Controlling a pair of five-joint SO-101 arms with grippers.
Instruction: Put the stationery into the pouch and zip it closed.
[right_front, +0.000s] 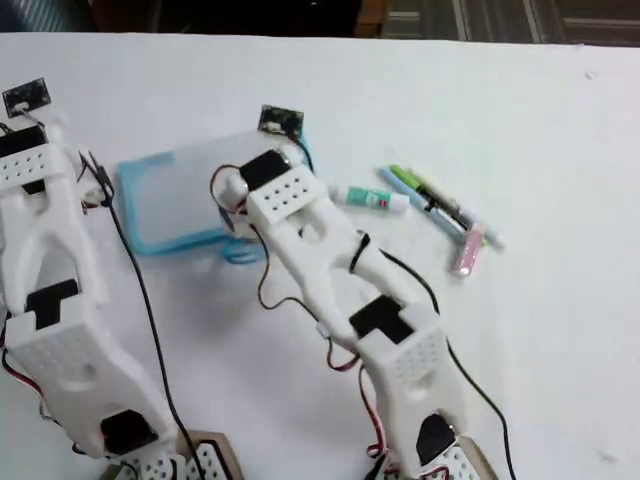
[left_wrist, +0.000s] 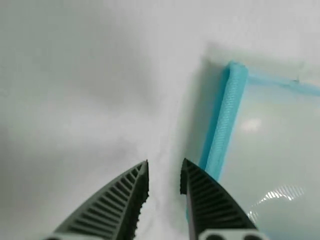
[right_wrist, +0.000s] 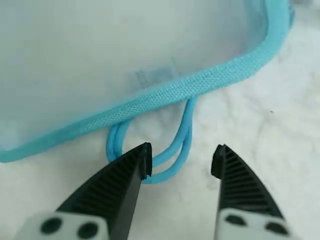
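At the near edge of the surface (right_front: 560, 330), bases of two white arms side by side: left arm (right_front: 55, 300) along the left border, right arm (right_front: 400, 350) angled from near centre towards the pouch (right_front: 180, 195).

Ahead of the left arm, left pincer (left_wrist: 164, 172) low over bare white surface. Narrowly parted, nothing between the ribbed fingers. One finger just beside the pouch's blue-bound corner; contact not determinable.

Ahead of the right arm, right pincer (right_wrist: 182, 152) at the pouch's near edge. Parted moderately wide, holding nothing. Blue cord loop (right_wrist: 186, 135) hanging from the pouch's binding and lying between the fingers, one fingertip right at the loop, not clamped on it.

Pouch flat on the surface, left of centre, translucent with light blue binding. Contents not discernible.

Farther right, past the right arm's wrist and outside the pouch:
- glue stick (right_front: 372, 198), white with green label, lying flat nearest the arm;
- just beyond it, pens (right_front: 432, 203), blue, green and dark, lying diagonally and touching one another;
- pink marker (right_front: 468, 250) at the near end of that group.

All three on bare surface, apart from the pouch.
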